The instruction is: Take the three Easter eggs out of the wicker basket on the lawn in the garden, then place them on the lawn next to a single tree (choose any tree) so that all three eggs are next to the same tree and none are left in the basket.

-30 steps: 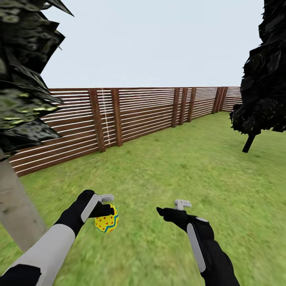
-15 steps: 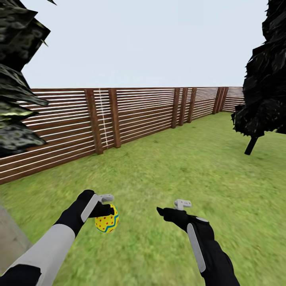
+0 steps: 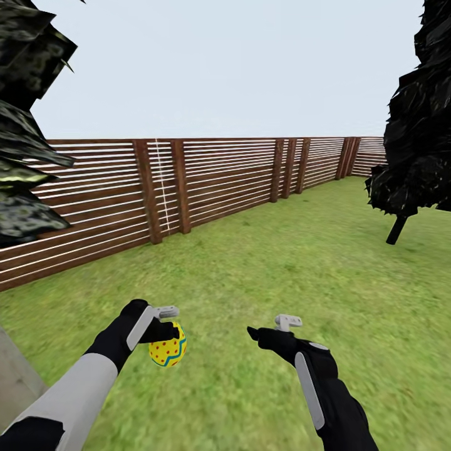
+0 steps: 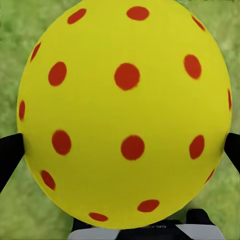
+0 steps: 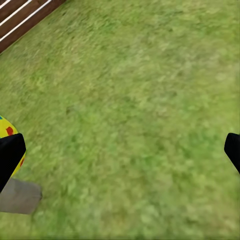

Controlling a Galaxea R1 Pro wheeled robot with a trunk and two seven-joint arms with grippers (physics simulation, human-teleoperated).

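My left gripper (image 3: 168, 327) is clamped on an egg (image 3: 168, 344), yellow with red dots and a blue zigzag band down one side. I hold it above the lawn (image 3: 300, 263), low and to my left, well clear of the grass. In the left wrist view the egg (image 4: 125, 112) sits between my two dark fingers (image 4: 10, 155), which press it from either side, with grass behind it.

My right gripper (image 3: 270, 327) holds nothing; its jaws stand apart over bare grass. In the right wrist view its dark fingertips (image 5: 11, 159) sit at the two edges with lawn (image 5: 135, 115) between them, and a sliver of the egg (image 5: 9, 134) shows past one of them.

The tree (image 3: 25, 113) stands close on my left: dark foliage with whitish-green blotches above, and a pale trunk (image 3: 15, 382) at the lower left edge, just beside my left arm. A brown slatted fence (image 3: 207, 181) runs across the far side of the lawn. A dark, thin-stemmed tree (image 3: 416, 138) stands on the right, well apart from my grippers.
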